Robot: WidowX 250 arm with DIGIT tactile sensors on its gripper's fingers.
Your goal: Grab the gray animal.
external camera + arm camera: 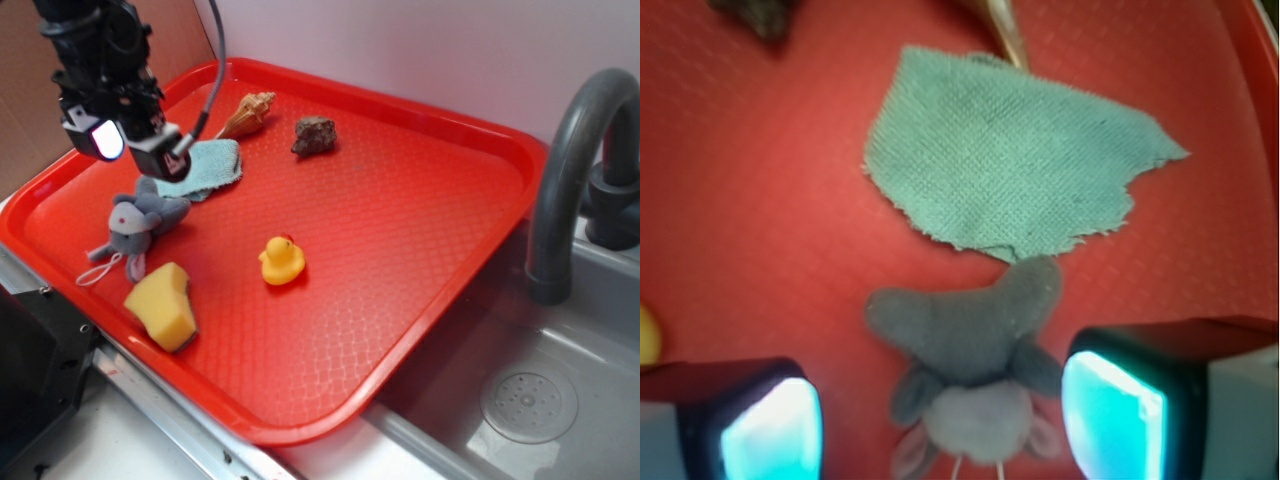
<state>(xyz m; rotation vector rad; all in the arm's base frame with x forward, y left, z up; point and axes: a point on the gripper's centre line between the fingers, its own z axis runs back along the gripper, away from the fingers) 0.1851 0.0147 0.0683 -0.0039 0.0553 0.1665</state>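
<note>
The gray animal (140,222) is a small plush mouse lying on the red tray (400,250) near its left side, with a thin white loop cord trailing toward the tray's front rim. My gripper (128,143) hangs open just above it and a little behind. In the wrist view the gray animal (965,345) lies between the two glowing fingers (1110,410), closer to the right one, and neither finger touches it. Its pale head points toward the camera.
A teal cloth (208,167) lies right behind the mouse, with a seashell (248,113) and a gray-brown rock (315,134) farther back. A yellow sponge (165,305) and yellow rubber duck (282,260) sit in front. A sink with gray faucet (575,160) is on the right.
</note>
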